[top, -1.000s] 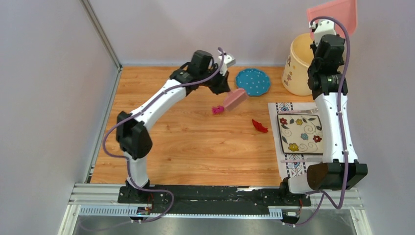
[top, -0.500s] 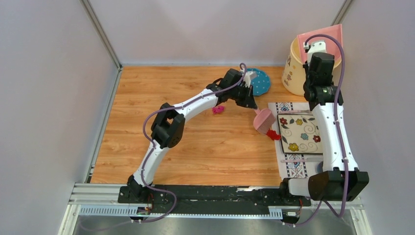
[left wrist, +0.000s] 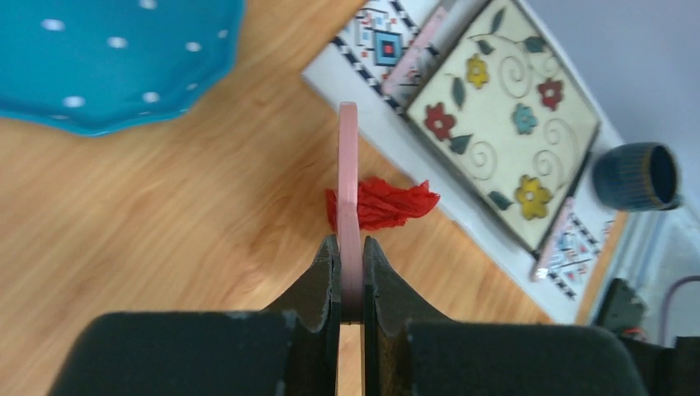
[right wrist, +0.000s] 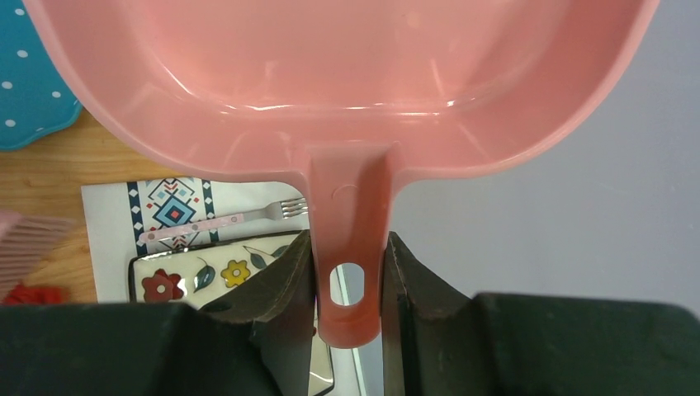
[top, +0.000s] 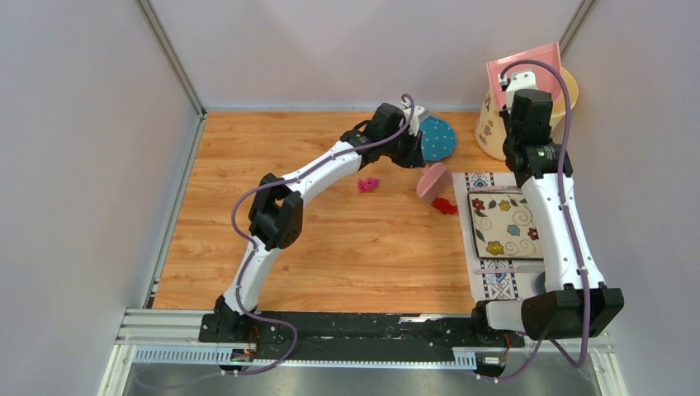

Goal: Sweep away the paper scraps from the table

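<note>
On the table (top: 330, 247), right against the placemat (top: 462, 188) edge, lies one red scrap (left wrist: 384, 202). The brush (left wrist: 348, 177) is touching its left side. A second scrap (top: 367, 183), magenta, sits apart, left of the brush.

Left gripper (left wrist: 350, 247) is pinched on the brush handle. Right gripper (right wrist: 347, 276) is clamped on the dustpan (right wrist: 347, 82) handle, with the pan held up by the bin (top: 491, 124).

Risks:
- A push to the right likely shoves the red scrap onto or under the placemat.
- The pan is nowhere near, so nothing would catch the scrap.
- The magenta scrap could get skipped.
- The thin handle might twist in the pinch.

Count: 2 scraps, 1 brush, 1 dustpan, 1 placemat, 1 bin, 1 fork (right wrist: 223, 221), 2 plates: one blue (top: 437, 138), one square (top: 506, 224).
</note>
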You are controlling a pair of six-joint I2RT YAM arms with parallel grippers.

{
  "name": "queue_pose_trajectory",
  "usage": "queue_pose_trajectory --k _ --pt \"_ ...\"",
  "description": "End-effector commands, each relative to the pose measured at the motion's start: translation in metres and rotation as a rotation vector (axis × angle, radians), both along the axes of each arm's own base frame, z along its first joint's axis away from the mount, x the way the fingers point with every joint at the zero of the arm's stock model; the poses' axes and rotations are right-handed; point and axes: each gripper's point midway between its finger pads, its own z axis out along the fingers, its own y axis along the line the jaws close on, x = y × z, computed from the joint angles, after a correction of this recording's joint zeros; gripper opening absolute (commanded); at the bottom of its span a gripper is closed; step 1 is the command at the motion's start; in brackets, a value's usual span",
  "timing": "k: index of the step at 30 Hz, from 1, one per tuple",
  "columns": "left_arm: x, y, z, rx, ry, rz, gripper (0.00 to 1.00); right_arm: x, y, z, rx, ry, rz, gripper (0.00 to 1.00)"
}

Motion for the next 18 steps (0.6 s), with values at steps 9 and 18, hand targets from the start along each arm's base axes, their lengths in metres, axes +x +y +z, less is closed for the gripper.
queue_pose_trajectory --k 9,18 --pt "0.032 0.090 0.070 0.119 -0.252 0.082 0.00 -0.012 -0.003 0.040 -0.037 -0.110 -0.008 0.00" --pt "-0.005 0.062 0.148 -0.055 -0.317 -0.074 0.00 -0.007 0.013 0.038 0.017 -0.106 0.030 0.00"
